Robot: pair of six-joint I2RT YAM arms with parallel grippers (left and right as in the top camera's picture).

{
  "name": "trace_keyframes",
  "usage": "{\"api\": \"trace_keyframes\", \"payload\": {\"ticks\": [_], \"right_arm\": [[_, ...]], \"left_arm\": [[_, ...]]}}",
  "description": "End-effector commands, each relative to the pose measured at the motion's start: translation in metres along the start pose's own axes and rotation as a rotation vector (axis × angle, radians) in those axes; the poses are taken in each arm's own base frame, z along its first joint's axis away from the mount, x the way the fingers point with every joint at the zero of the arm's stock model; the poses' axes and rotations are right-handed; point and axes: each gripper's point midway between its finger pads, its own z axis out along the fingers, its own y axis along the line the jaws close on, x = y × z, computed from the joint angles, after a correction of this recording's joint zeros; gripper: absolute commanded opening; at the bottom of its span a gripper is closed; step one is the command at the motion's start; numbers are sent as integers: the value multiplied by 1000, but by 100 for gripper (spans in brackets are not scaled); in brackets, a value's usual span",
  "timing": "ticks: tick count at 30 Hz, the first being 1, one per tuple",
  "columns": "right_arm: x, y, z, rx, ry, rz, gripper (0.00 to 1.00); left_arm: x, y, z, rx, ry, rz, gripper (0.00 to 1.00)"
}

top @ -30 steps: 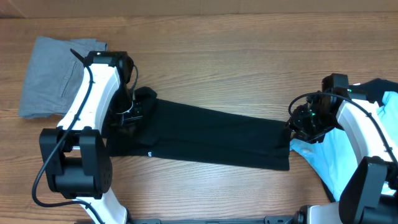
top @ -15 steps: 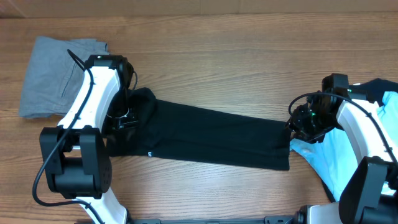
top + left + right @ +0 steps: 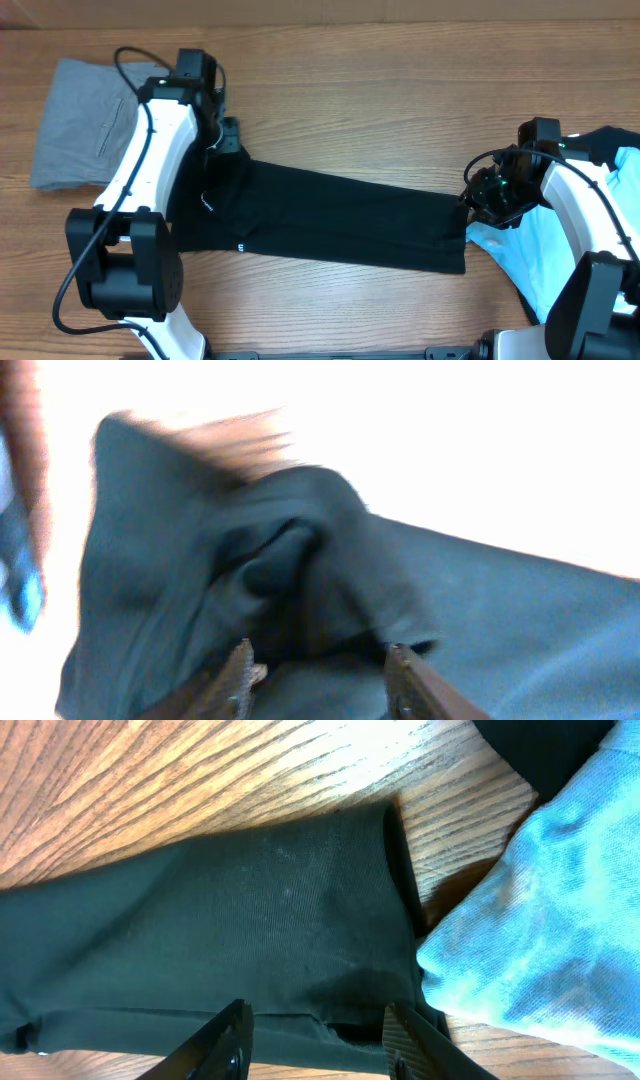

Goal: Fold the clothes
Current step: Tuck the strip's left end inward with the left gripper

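— Left gripper (image 3: 227, 134) has opened and drawn off toward 12 o'clock since a second ago. The bunched corner it had pinched now lies slack.

— And its jaws now?

— About half spread, with nothing between them. Its wrist view shows only rumpled cloth beyond the fingers.

— Where's the shirt?

— The black T-shirt (image 3: 340, 215) lies as a long narrow band across the table (image 3: 350, 80), running from 9 o'clock to 3 o'clock.

— The right side?

— The right gripper (image 3: 318, 1042) sits over the shirt's 3 o'clock end. Its jaws are also part-open and I see nothing clamped. I can't tell whether the tips press the cloth.

— Which step is this?

— I'd judge the lengthwise fold is done and the crosswise fold is due. That needs a fresh pinch at one end, which is then carried over the other without dragging the band askew.

— Other clothes?

— A grey garment (image 3: 75, 125) lies at 10 o'clock, a light blue T-shirt (image 3: 600, 235) at 4 o'clock and another black garment (image 3: 612, 138) at 2 o'clock.

— Any writing?

— Only a small white label (image 3: 242, 247) near the shirt's lower edge, too tiny to read.
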Motion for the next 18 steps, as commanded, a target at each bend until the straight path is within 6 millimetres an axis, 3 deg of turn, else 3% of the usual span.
{"api": "trace_keyframes", "payload": {"ticks": [1, 6, 7, 8, 9, 14, 18], "right_arm": [[0, 0, 0, -9, 1, -1, 46], [0, 0, 0, -9, 0, -1, 47], [1, 0, 0, -9, 2, -1, 47], [1, 0, 0, -8, 5, 1, 47], [2, 0, 0, -7, 7, 2, 46], [3, -1, 1, -6, 13, 3, 46], [0, 0, 1, -10, 0, -1, 47]], "left_arm": [[12, -29, 6, 77, 23, 264, 51], [35, -10, 38, -11, 79, 289, 54], [40, -3, 44, -25, 88, 257, 43], [44, 5, 46, -45, 102, 193, 9], [46, 10, 45, -50, 113, 136, 4], [51, 49, 17, -77, 133, -120, 4], [54, 70, 7, -83, 128, -186, 8]]}}
